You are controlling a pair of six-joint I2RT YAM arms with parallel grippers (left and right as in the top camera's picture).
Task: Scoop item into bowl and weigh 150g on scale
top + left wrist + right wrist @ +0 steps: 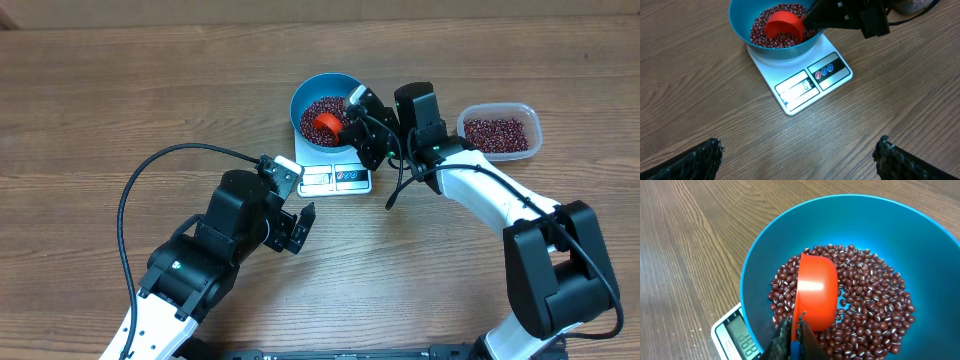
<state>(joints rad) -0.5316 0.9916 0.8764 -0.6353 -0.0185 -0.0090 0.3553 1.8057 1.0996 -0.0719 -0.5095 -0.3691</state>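
The blue bowl (326, 105) stands on the white scale (336, 178) and holds a layer of dark red beans (865, 310). Over the beans a red scoop (815, 292) is turned on its side, its blue handle (796, 349) pinched in my right gripper (796, 330), which is shut on it above the bowl's near rim. The scale's display (742, 341) shows digits beside the bowl. My left gripper (297, 226) stands wide open over bare table, short of the scale (805, 85), with nothing between its fingers (695, 160). More beans fill the clear tub (499, 132).
The clear plastic tub sits at the back right, beside my right arm (490, 195). A black cable (150, 175) loops over the table left of my left arm. Bare wooden table (120, 90) lies to the left and behind.
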